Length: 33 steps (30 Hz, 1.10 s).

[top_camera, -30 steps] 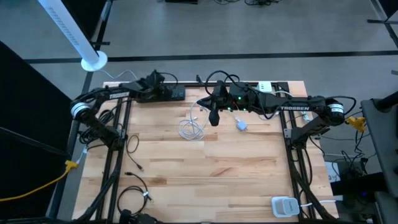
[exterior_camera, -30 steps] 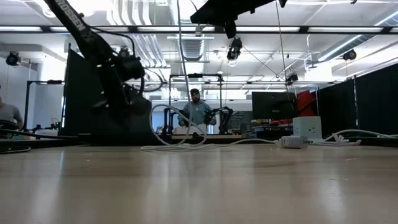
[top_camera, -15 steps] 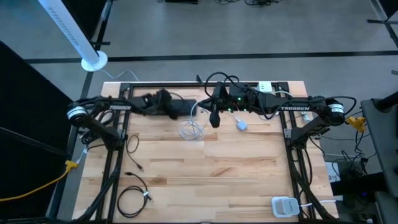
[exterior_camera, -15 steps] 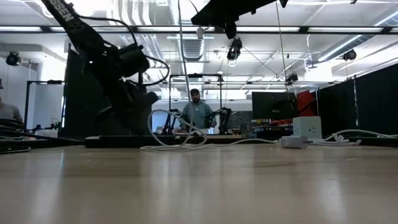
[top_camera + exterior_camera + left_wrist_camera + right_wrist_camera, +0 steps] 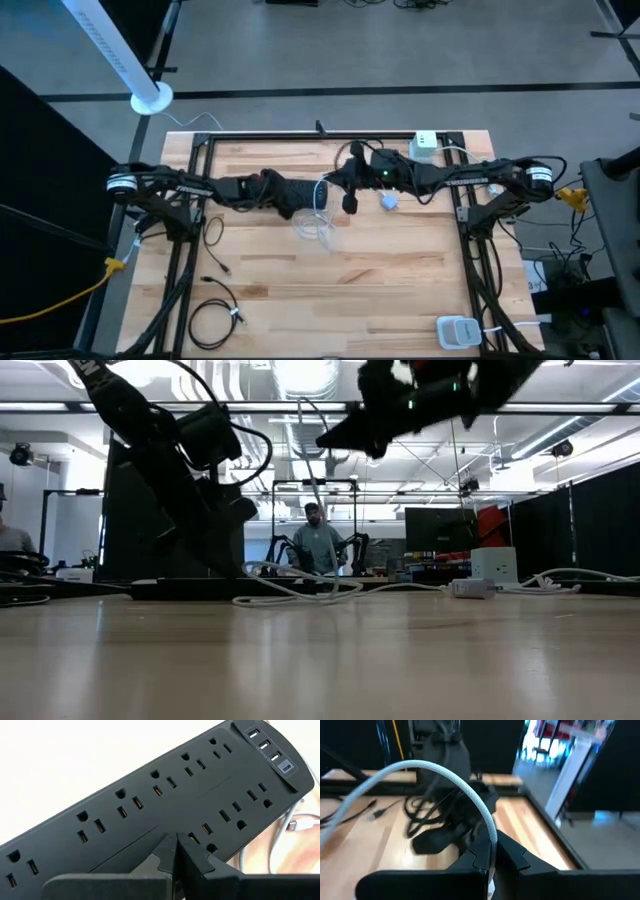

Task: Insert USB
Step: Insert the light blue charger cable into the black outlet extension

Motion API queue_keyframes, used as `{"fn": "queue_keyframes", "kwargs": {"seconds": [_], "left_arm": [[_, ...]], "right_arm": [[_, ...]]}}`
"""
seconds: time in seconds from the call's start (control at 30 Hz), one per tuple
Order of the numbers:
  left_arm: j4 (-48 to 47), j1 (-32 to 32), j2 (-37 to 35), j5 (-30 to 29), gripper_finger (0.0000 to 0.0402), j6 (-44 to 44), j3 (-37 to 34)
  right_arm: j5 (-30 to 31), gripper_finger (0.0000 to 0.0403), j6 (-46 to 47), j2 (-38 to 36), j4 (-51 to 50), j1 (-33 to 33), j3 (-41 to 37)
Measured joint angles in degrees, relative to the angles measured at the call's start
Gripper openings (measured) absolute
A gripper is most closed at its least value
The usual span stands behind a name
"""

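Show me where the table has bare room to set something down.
Free: the wood table between the white cable and the near edge. Crowded: the far strip, where the left hand holds the power strip and the right hand grips the cable.

A white adapter [image 5: 426, 141] sits at the table's [image 5: 380, 290] far edge.

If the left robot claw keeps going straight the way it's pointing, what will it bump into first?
Probably nothing new: the left gripper is already pinched shut on the black power strip, which fills its wrist view. Past the strip's far end, a loop of white cable lies on the table; depth is hard to judge.
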Motion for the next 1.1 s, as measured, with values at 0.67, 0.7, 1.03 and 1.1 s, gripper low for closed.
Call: {"fn": "queue_keyframes", "kwargs": {"seconds": [0.67,0.7,1.03,1.1], "left_arm": [[3.38,-2.12,0.15,0.94,0.0,2.57,-0.2],[3.4,-2.12,0.15,0.94,0.0,2.57,-0.2],[3.6,-2.14,0.15,0.57,0.0,2.77,-0.22],[3.62,-2.14,0.15,0.53,0.0,2.77,-0.22]], "right_arm": [[-1.26,0.0,-1.92,20.88,10.88,-1.11,0.55],[-0.56,0.0,-1.9,20.87,11.03,-1.18,0.48],[1.53,0.0,1.54,20.93,11.27,-0.97,-0.29],[2.34,0.0,1.81,20.95,11.36,-0.61,-0.43]]}}
